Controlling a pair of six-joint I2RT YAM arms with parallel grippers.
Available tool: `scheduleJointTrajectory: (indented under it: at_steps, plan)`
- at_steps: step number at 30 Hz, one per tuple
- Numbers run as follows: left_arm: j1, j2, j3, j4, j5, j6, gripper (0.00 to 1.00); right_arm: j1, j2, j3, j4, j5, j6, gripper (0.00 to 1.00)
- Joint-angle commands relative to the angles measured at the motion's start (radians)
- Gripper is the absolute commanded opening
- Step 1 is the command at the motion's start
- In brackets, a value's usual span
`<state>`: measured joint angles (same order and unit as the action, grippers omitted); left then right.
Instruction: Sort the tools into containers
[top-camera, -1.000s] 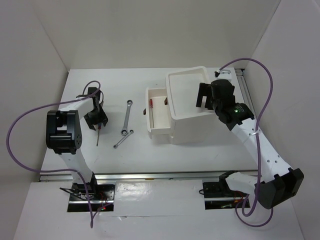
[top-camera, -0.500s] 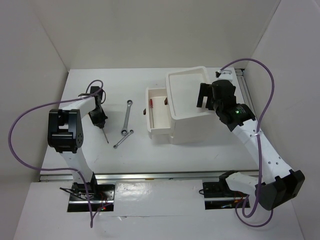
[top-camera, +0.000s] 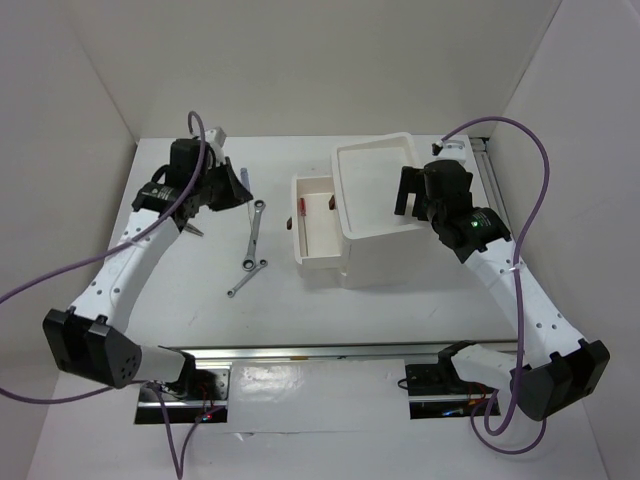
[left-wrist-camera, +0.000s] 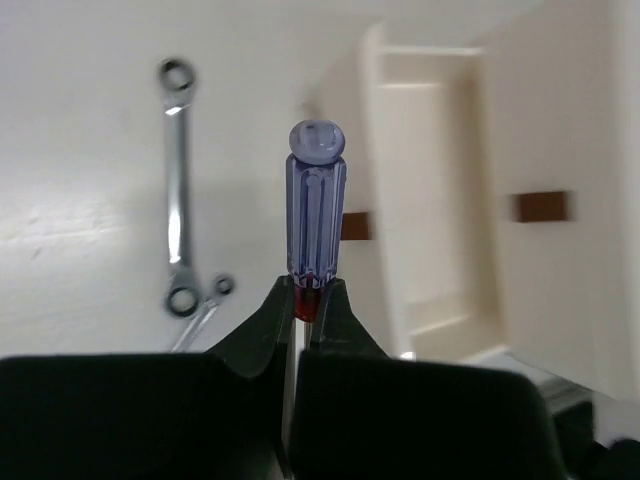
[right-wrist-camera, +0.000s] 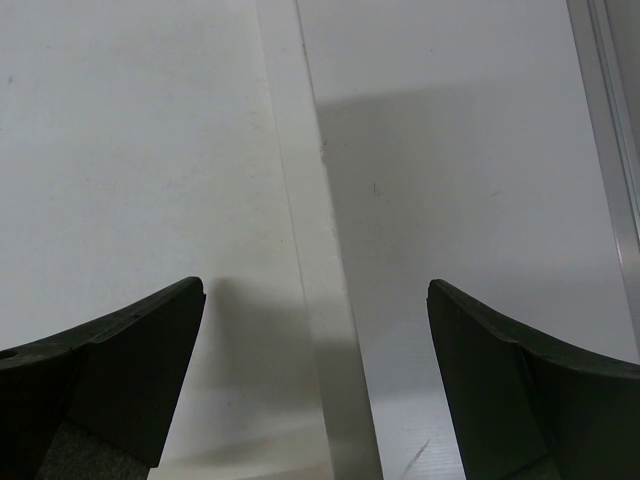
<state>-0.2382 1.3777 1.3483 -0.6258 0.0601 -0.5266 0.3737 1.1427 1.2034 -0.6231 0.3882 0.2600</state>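
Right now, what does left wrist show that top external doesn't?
Left wrist only: the left gripper pinching the clear blue-handled screwdriver at the red collar under its handle. Top external only: the right gripper over the white plastic top tray, and a red-handled tool lying in the pulled-out white drawer. Both: that drawer, the long silver wrench and the short silver wrench.
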Motion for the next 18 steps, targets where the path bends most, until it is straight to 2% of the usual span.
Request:
scheduleJointTrajectory:
  at_steps: [1,7,11,13,14,15,16,18]
  plan:
    - [-0.012,0.000,0.043,0.115,0.272,-0.032,0.00,0.010,-0.006,0.027,-0.015,0.029,-0.011,1.00]
    - [-0.079,0.121,0.052,0.429,0.420,-0.168,0.00,0.010,-0.006,0.018,-0.006,0.038,-0.002,1.00]
    - [-0.114,0.242,0.116,0.506,0.454,-0.231,0.01,0.010,0.003,0.018,-0.006,0.049,-0.002,1.00]
    - [-0.139,0.288,0.140,0.506,0.454,-0.253,0.09,0.010,0.012,0.018,-0.006,0.058,-0.002,1.00]
    - [-0.139,0.317,0.140,0.506,0.443,-0.253,0.29,0.010,0.012,0.018,-0.006,0.058,-0.002,1.00]
    - [-0.154,0.329,0.152,0.496,0.419,-0.253,0.43,0.010,0.012,0.018,-0.006,0.058,-0.002,1.00]
    - [-0.165,0.340,0.161,0.471,0.405,-0.253,0.63,0.010,0.012,0.018,-0.006,0.058,-0.002,1.00]
    - [-0.165,0.340,0.141,0.471,0.396,-0.253,0.90,0.010,0.021,0.018,-0.006,0.058,-0.002,1.00]
